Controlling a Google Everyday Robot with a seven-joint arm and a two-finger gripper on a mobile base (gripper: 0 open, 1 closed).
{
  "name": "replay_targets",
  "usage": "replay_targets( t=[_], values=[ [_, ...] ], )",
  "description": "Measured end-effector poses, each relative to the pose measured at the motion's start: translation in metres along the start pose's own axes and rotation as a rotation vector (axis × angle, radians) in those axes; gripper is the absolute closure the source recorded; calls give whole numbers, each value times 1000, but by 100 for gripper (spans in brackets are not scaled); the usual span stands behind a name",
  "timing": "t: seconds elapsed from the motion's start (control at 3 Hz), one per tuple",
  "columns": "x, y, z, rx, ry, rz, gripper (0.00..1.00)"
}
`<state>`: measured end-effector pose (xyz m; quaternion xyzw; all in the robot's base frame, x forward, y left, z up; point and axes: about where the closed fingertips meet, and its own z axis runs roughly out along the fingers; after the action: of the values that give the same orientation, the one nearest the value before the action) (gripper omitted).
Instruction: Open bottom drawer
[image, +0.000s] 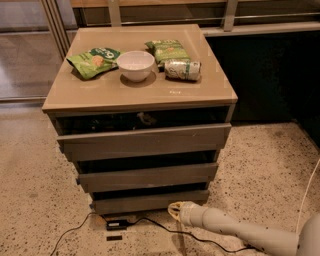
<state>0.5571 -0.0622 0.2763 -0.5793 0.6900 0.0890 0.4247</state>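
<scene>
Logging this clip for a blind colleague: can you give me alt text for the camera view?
The gripper sits low near the floor, just below the right part of the bottom drawer of a three-drawer cabinet. On top: two green snack bags, a white bowl and a tipped can.
</scene>
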Motion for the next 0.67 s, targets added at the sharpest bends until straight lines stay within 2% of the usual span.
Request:
replay_targets(
  t=[0.67],
  values=[
    [19, -14, 19, 82, -28, -45, 100]
  ],
)
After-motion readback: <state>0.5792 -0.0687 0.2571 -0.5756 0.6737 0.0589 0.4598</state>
